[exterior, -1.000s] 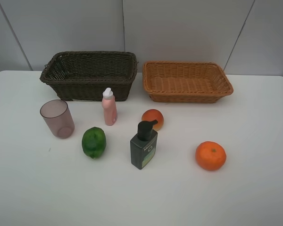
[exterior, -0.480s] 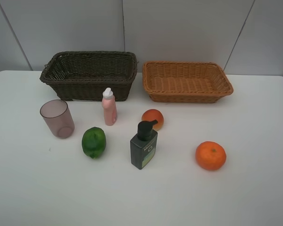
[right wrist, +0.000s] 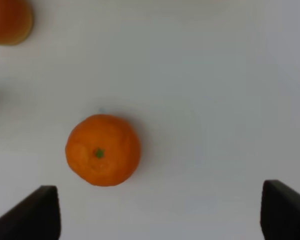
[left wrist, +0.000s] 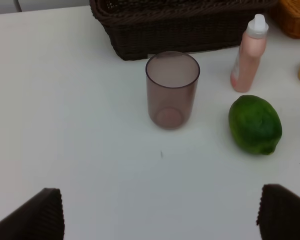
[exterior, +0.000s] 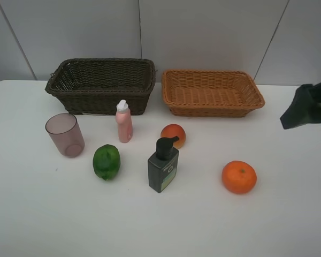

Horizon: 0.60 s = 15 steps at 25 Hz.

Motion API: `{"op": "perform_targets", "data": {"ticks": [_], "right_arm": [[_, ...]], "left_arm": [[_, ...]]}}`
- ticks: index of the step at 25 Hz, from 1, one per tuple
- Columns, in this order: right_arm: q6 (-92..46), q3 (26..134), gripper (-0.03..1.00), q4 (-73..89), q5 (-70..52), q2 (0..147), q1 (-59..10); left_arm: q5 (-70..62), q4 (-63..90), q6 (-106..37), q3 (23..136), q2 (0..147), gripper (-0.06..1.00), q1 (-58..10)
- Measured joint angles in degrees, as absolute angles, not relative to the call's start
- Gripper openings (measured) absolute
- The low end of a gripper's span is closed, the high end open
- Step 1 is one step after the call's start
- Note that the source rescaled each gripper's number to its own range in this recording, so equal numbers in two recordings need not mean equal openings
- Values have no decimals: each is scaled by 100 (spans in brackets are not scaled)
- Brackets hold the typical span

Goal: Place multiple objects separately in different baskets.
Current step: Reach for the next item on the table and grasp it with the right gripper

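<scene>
**Q.** Where do the objects lie?

**A.** Take as reference the dark green pump bottle [exterior: 162, 166], which stands upright in the middle of the white table [exterior: 289, 225].
- The reddish-orange fruit [exterior: 174, 134] sits just behind it.
- The green lime [exterior: 106, 161] lies near it on the left.
- The pink bottle with white cap [exterior: 123, 123] stands upright behind it and to the left.
- The translucent mauve cup [exterior: 65, 135] stands mouth up farther left, well apart from it.
- The orange [exterior: 238, 176] rests well apart on its right.

All six sit on the table top.

**Q.** And the baskets?

**A.** Both stand behind the pump bottle, towards the wall. The deep dark brown basket [exterior: 101, 99] is behind and left. The shallower orange-tan basket [exterior: 214, 111] is behind and right. The two are side by side and nearly touch.

**Q.** How do the tools stand?

**A.** The left gripper [left wrist: 160, 215] has its two dark fingers spread wide with nothing between them. In its wrist view, the cup and lime lie ahead of it.

The right gripper [right wrist: 162, 215] is likewise spread wide and clamps nothing. The orange lies on bare table ahead of its fingers, clear of both.

From the high camera, a dark part of the right arm [exterior: 309, 104] shows far to the right of the pump bottle, beyond the orange.
</scene>
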<state>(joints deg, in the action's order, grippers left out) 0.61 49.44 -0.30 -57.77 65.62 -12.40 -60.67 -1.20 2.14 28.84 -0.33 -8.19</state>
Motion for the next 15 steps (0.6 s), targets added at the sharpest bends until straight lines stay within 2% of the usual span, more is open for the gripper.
{"op": "perform_targets", "data": {"ticks": [6, 15], "right_arm": [[211, 4966, 97, -43, -5718, 7904, -1689], [1248, 4974, 100, -43, -4994, 8859, -2063]], "left_arm": [[-6067, -120, 214, 2884, -33, 100, -819], [-6067, -120, 214, 2884, -33, 100, -819]]}}
